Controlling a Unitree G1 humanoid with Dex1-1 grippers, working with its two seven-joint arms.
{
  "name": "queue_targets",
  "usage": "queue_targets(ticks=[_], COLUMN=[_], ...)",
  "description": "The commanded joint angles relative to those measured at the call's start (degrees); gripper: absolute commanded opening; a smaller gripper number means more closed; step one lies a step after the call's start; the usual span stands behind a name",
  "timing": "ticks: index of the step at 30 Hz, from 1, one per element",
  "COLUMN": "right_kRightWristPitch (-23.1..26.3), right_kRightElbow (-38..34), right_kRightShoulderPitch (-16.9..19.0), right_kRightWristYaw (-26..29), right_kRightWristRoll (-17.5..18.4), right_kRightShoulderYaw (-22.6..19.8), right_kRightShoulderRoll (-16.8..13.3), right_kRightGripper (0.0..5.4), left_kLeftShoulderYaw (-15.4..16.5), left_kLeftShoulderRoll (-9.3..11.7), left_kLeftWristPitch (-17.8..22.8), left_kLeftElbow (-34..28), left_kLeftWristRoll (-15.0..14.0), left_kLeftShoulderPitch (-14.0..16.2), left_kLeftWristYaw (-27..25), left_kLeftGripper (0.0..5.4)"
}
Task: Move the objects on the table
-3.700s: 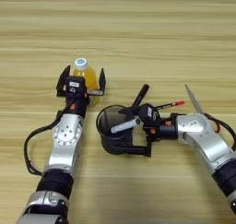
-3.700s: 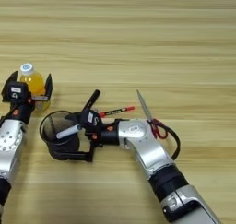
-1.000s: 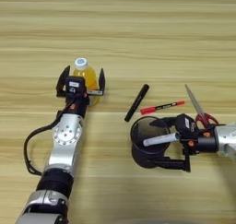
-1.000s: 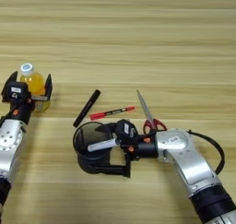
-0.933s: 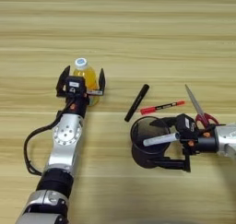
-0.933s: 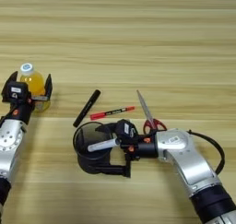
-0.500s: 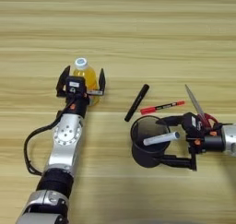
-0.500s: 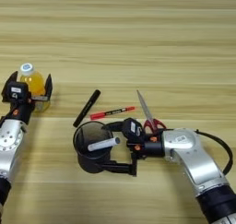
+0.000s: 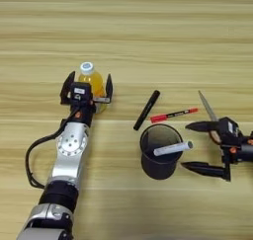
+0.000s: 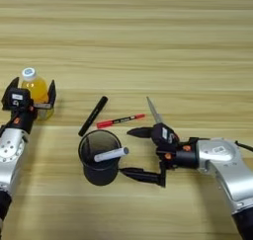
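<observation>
Light-brown wooden table [image 9: 148, 26]: right gripper [image 10: 132, 153] spread open, apart from the black round cup [image 10: 100, 157]; retreat straight. Left gripper [image 9: 87, 88] brackets the orange-juice bottle [image 9: 91, 79], grip unclear.

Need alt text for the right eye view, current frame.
The right gripper is open just right of a black cup holding a grey marker, apart from it. At far left the left gripper is open around an orange-juice bottle. A black marker, red pen and scissors lie on the wooden table.
</observation>
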Motion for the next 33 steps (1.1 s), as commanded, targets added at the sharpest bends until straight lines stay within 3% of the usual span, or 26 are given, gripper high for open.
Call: queue_targets(ticks=[1,5,14,19,22,27,33], right_kRightWristPitch=[0.2,-0.5,-5.5,-6.6,-4.8,-1.1,-3.2], right_kRightElbow=[0.0,2.8,13.8,17.5,17.8,14.0,18.4], right_kRightShoulderPitch=[-0.1,-3.6,-13.4,-15.8,-15.8,-12.5,-12.9], right_kRightWristYaw=[0.6,-1.7,-18.6,-24.7,-27.4,-29.9,-33.5], right_kRightWristRoll=[0.9,1.7,-0.9,-1.9,-2.6,-2.7,-2.4], right_kRightShoulderYaw=[-3.7,-8.0,-11.0,-11.9,-12.2,-12.7,-15.4], right_kRightShoulderRoll=[-3.5,-4.0,7.9,10.9,11.1,10.3,12.1], right_kRightGripper=[5.39,5.39,5.39,5.39,5.39,5.39,5.40], left_kLeftShoulderYaw=[0.0,0.1,0.1,0.2,0.2,0.1,0.0], left_kLeftShoulderRoll=[0.4,0.5,0.4,0.5,0.5,0.3,0.3], left_kLeftWristPitch=[-0.5,-0.6,-0.6,-0.6,-0.6,-0.5,-0.5], left_kLeftElbow=[0.5,0.7,0.9,1.0,1.0,0.9,0.8], left_kLeftWristRoll=[0.7,0.7,0.7,0.7,0.7,0.8,0.5], left_kLeftShoulderPitch=[-0.7,-0.8,-1.1,-1.2,-1.2,-1.3,-1.2], left_kLeftWristYaw=[0.0,-0.1,0.1,0.1,0.1,0.2,-0.3], left_kLeftGripper=[5.40,5.40,5.40,5.40,5.40,5.40,5.22])
